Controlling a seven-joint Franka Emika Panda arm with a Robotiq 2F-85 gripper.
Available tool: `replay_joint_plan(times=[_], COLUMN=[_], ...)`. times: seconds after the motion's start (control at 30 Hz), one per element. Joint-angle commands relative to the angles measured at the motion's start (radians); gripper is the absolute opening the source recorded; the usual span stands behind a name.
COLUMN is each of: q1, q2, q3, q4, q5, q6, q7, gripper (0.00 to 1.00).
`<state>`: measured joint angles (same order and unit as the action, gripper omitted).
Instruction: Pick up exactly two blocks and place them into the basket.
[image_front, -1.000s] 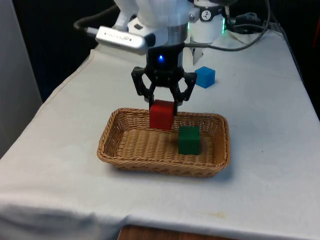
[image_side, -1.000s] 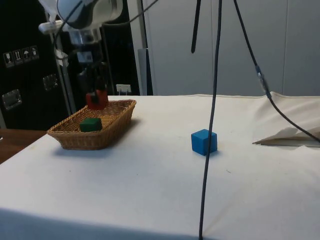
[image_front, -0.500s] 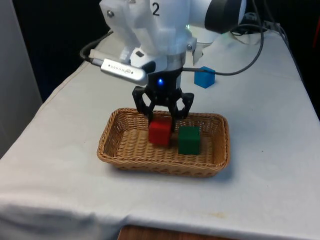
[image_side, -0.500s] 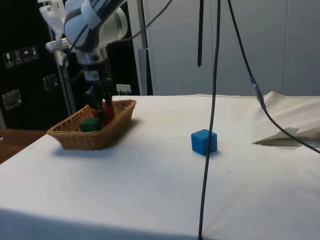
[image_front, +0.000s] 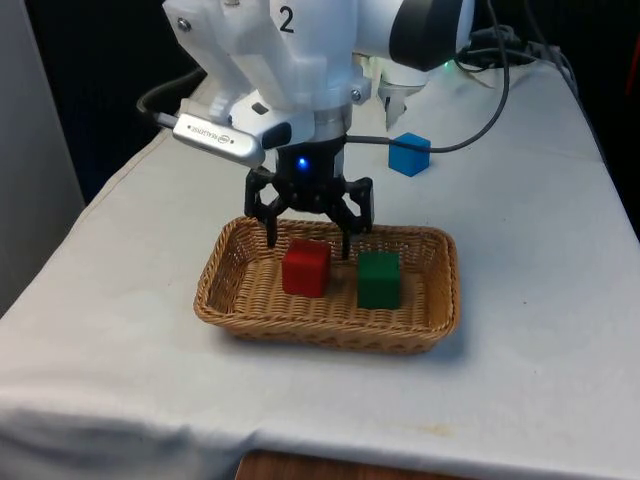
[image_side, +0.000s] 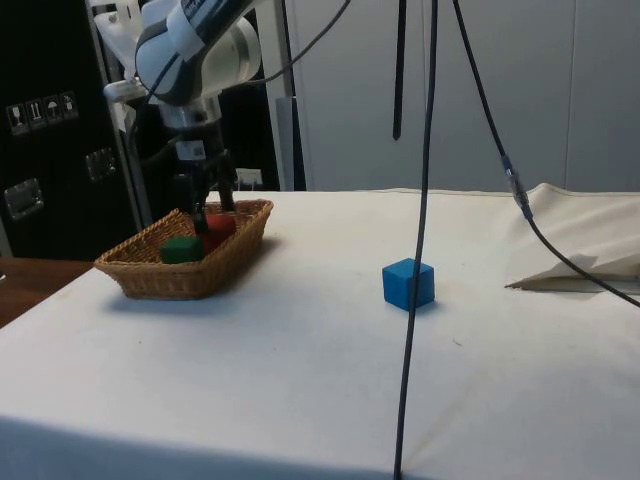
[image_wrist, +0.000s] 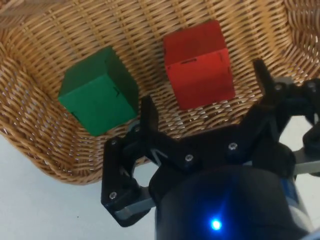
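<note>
Inside the woven wicker basket (image_front: 431, 300), red cube (image_front: 305, 268) now released beside the green cube (image_front: 378, 279), black two-finger gripper (image_front: 307, 233) spread apart just above, blue cube (image_front: 410, 154) far behind, two-block task apparently done.

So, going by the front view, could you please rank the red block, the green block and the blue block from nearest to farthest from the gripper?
1. Red block: in the basket, directly below the open gripper.
2. Green block: in the basket, beside the red one, toward the front view's right.
3. Blue block: outside the basket, on the cloth at the far end.
</note>
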<state>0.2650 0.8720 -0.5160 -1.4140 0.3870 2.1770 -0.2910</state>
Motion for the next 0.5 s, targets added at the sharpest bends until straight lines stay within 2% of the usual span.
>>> replay_joint_plan(times=[0.0,0.03,0.07,0.23,0.33,0.37,0.47], q1=[-0.005,0.000,-0.005,-0.004,0.001,0.005,0.010], q2=[-0.003,0.000,-0.003,-0.003,-0.006,-0.029,-0.046], q3=[0.004,-0.001,0.003,0.002,-0.005,-0.011,-0.018], q4=[0.002,0.000,0.002,0.002,0.001,-0.005,-0.009], q5=[0.005,0.001,0.005,0.006,0.002,-0.003,-0.006], q6=[-0.008,0.000,-0.008,-0.009,-0.004,-0.024,-0.039], q7=[-0.007,0.000,-0.007,-0.008,-0.003,-0.005,-0.004], gripper=[1.00,1.00,1.00,1.00,1.00,1.00,1.00])
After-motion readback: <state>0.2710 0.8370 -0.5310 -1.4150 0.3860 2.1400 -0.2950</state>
